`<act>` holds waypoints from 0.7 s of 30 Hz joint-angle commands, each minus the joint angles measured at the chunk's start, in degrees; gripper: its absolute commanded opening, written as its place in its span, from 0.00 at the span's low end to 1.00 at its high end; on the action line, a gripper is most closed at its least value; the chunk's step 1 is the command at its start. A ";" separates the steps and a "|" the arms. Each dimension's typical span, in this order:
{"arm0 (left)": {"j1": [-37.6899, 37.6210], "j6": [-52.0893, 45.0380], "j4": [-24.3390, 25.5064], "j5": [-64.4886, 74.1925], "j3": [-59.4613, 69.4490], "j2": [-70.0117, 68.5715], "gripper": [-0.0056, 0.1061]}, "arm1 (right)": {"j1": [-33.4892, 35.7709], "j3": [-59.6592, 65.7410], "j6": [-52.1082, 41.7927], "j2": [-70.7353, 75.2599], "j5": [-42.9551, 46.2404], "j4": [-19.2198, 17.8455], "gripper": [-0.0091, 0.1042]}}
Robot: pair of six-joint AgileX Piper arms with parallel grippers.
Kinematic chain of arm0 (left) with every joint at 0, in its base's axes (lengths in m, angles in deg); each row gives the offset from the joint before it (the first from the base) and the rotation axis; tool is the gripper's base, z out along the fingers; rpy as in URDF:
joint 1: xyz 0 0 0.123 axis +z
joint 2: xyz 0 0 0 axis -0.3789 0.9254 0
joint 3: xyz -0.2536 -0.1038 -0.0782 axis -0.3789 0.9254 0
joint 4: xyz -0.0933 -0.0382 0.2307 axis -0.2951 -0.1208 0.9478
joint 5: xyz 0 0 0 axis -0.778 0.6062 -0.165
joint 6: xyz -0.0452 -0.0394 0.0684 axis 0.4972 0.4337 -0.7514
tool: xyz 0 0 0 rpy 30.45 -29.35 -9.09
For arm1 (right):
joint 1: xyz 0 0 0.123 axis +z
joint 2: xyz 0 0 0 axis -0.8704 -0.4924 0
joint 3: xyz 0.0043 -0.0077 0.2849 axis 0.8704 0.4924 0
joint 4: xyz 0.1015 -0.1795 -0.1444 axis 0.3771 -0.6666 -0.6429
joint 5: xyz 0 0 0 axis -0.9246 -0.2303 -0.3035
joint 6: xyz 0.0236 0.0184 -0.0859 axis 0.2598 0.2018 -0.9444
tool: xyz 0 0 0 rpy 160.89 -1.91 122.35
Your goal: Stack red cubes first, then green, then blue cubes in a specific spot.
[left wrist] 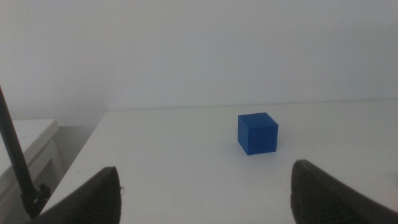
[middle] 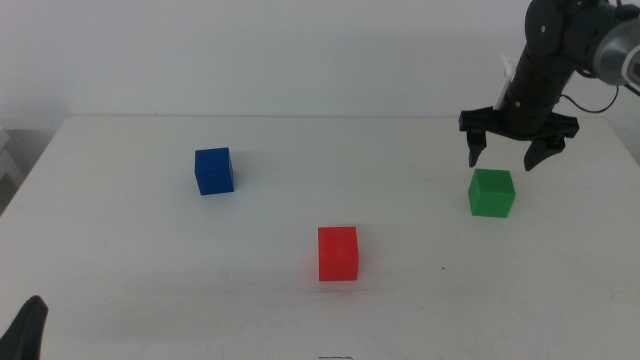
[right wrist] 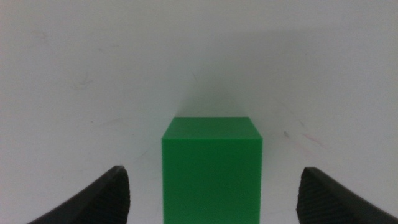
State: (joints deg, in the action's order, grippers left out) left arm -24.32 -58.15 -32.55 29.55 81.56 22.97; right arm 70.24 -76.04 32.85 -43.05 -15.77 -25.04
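Note:
The red cube (middle: 338,253) sits on the white table near the front middle. Far left stands the blue cube (middle: 213,170), also seen ahead of the left jaws (left wrist: 257,133). At the right rests the green cube (middle: 491,192). My right gripper (middle: 508,156) hovers open just above and behind the green cube, jaws spread wider than it; in the right wrist view the green cube (right wrist: 211,168) lies centred between the jaws. My left gripper (left wrist: 205,196) is open and empty, waiting at the table's front-left corner (middle: 25,330).
The white table (middle: 130,270) ends at a left edge, beyond which a pale side surface (left wrist: 25,140) shows. A thin dark cable (left wrist: 15,155) runs beside the right gripper.

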 commanded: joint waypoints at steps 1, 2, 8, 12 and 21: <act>-0.11 0.18 -0.21 -4.69 -0.17 -1.15 0.89 | -0.87 -1.55 -0.33 3.16 -3.49 -0.37 0.75; -0.11 0.18 -0.21 -4.69 -0.17 -1.15 0.89 | -0.94 -1.55 -0.33 2.72 -3.49 -0.37 0.75; -0.11 0.18 -0.21 -4.69 -0.17 -1.15 0.89 | -1.03 -1.55 -0.33 1.15 -3.17 0.41 0.75; -0.11 0.18 -0.21 -4.69 -0.17 -1.15 0.89 | -1.03 -1.55 -0.33 0.03 -3.10 1.24 0.75; -0.11 0.18 -0.21 -4.69 -0.17 -1.15 0.89 | -0.86 -1.55 -0.33 -1.32 -3.25 1.19 0.54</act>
State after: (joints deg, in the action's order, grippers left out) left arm -24.32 -58.15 -32.55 29.55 81.56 22.97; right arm 69.70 -76.04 32.85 -48.15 -15.39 -23.35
